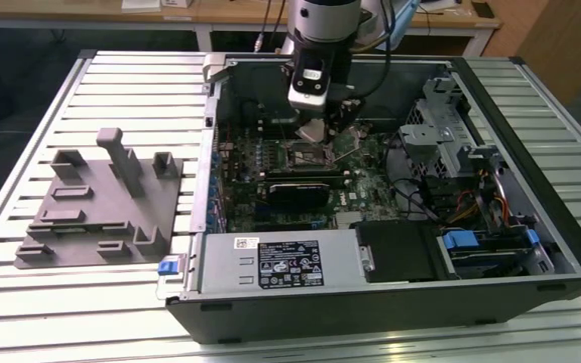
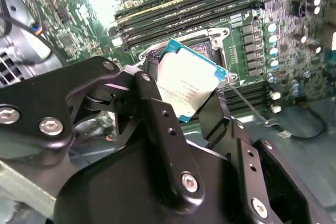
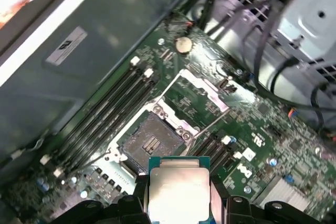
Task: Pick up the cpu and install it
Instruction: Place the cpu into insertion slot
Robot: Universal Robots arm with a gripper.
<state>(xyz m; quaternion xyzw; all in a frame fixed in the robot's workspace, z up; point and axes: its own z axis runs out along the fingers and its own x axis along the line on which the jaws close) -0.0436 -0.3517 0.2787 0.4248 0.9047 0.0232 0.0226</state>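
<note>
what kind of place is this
Probably a robotics lab or assembly test bench: an open computer case sits on a slatted metal table, wooden desks stand behind, and the gripper holds the cpu over the motherboard.

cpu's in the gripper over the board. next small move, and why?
Probably turn the cpu to line it up with the open socket before lowering it. The gripper is shut on two of its edges and holds it clear above the motherboard. The socket looks empty, so nothing seems to block seating.
</note>
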